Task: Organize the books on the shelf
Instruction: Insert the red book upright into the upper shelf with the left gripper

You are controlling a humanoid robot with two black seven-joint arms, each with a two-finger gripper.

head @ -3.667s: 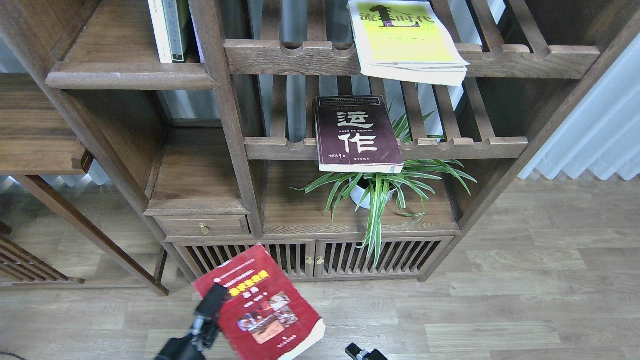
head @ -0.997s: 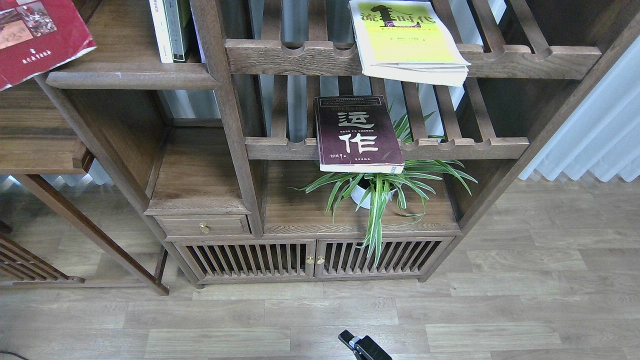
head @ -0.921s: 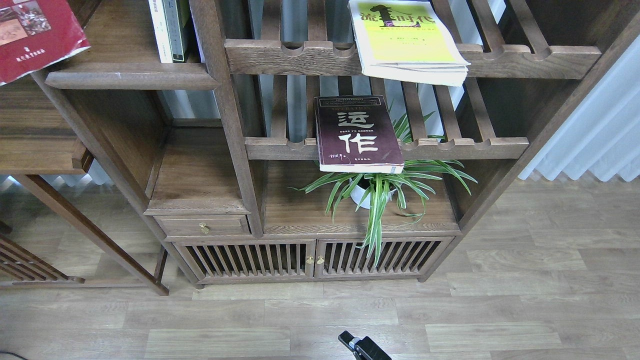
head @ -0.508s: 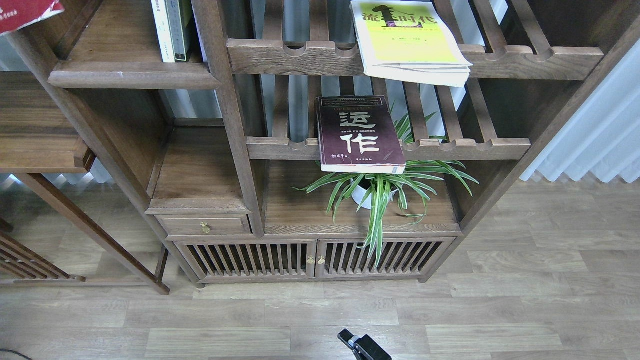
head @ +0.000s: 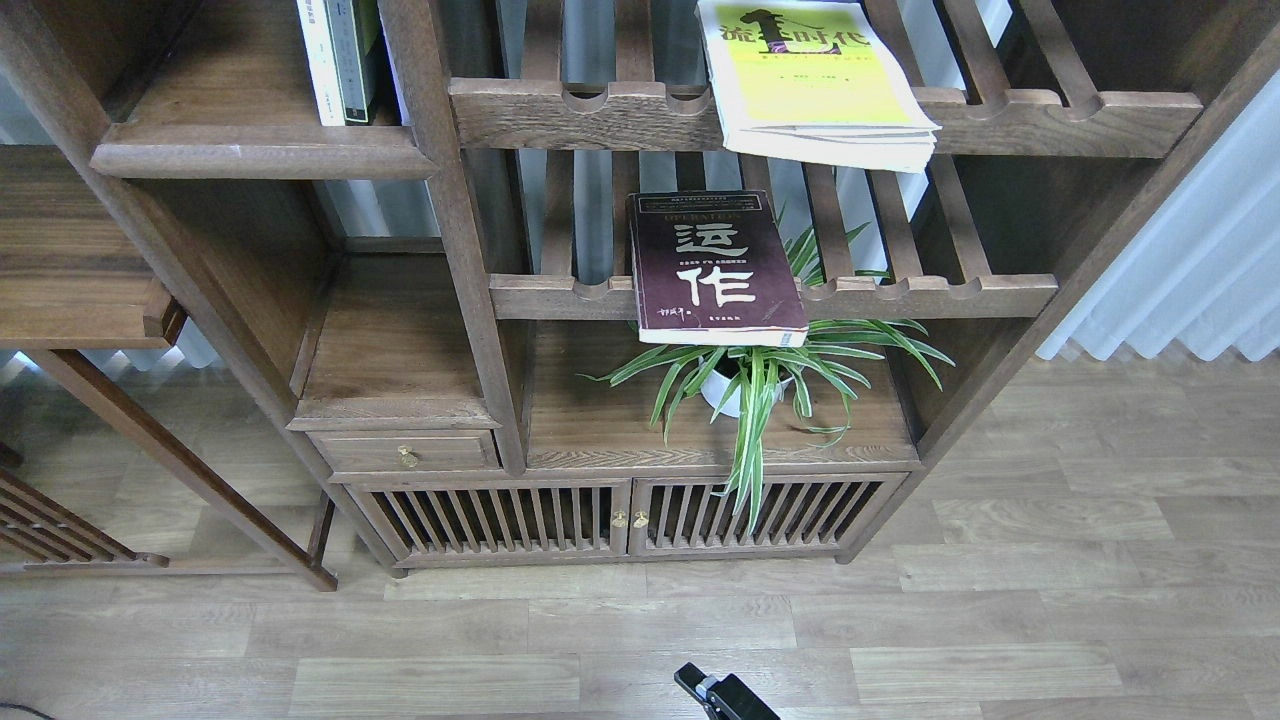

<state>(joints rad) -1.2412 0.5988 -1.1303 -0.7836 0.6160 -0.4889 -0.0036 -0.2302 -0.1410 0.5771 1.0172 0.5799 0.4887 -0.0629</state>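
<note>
two books (head: 715,265) on slatted racks, far above right claw (head: 712,690), grip state unclear

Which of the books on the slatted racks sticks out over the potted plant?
The dark maroon book with big white characters, on the lower rack. The yellow-green book lies one rack higher.

Solid plank shelf (head: 230,100), upper left: bare wood across its left and middle; two thin upright books (head: 338,60) stand at its right end against the post (head: 445,200).
Upper slatted rack (head: 1000,110): yellow-green book (head: 815,85) lies flat, overhanging the front rail; slats to its right are bare.
Middle slatted rack (head: 930,290): maroon book (head: 715,265) overhangs the front rail; slats either side are bare.
Lower compartment: potted plant (head: 760,385), with leaves spreading under the maroon book and over the cabinet doors.
</note>
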